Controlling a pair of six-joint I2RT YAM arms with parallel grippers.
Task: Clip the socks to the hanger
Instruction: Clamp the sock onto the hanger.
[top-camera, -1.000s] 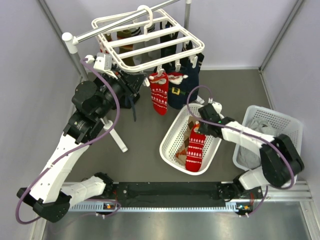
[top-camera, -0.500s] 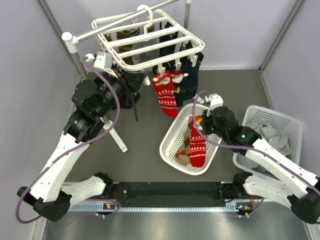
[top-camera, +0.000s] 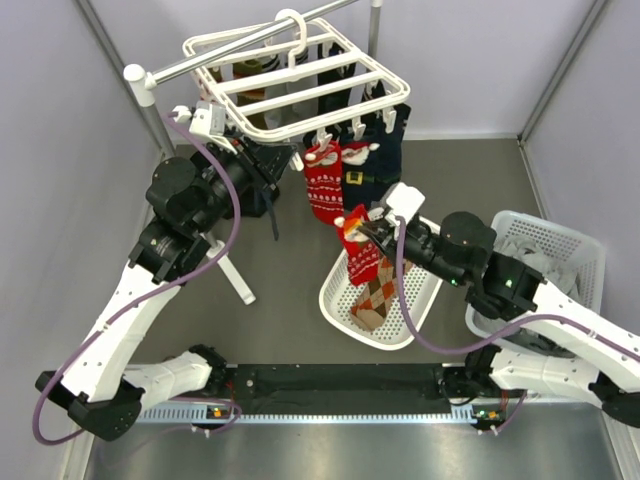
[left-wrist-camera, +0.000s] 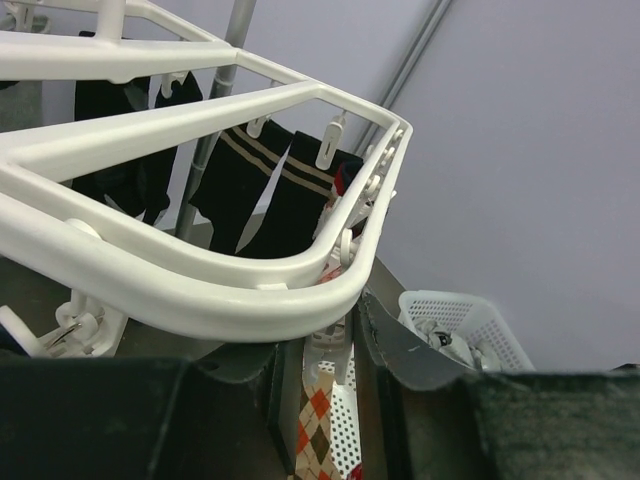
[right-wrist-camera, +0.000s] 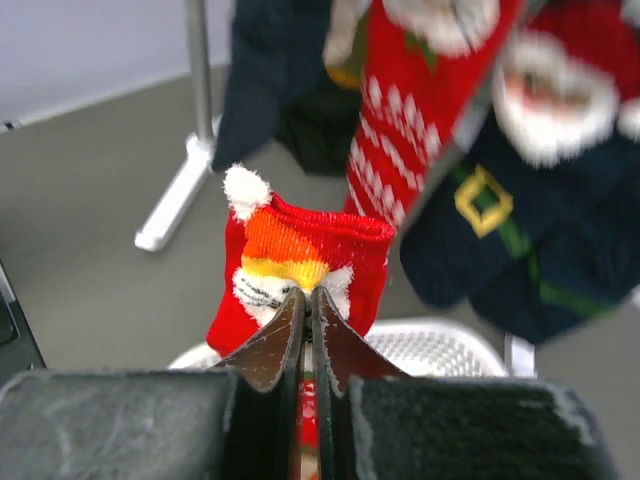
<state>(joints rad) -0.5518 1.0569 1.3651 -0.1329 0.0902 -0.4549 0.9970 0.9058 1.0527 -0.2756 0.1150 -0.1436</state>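
A red sock (right-wrist-camera: 300, 255) with a Santa face and a white pompom hangs by its cuff from the right gripper (right-wrist-camera: 308, 300), whose jaws are pressed together on the fabric. It dangles over the oval white basket (top-camera: 335, 290), just beside the lower end of a red snowflake sock (top-camera: 322, 185) and a navy buckle sock (top-camera: 358, 180). Both of those are clipped along the near edge of the hanger (left-wrist-camera: 200, 290). The hanger's hook sits on a metal rail (top-camera: 200, 60). The left gripper (left-wrist-camera: 320, 340) is just under the hanger's rim, jaws nearly closed. An argyle sock (top-camera: 372, 298) lies in the oval basket, and a second basket (top-camera: 590, 250) stands to the right. The surface (top-camera: 280, 260) is dark grey, and pale lilac walls (top-camera: 60, 120) close in the space.
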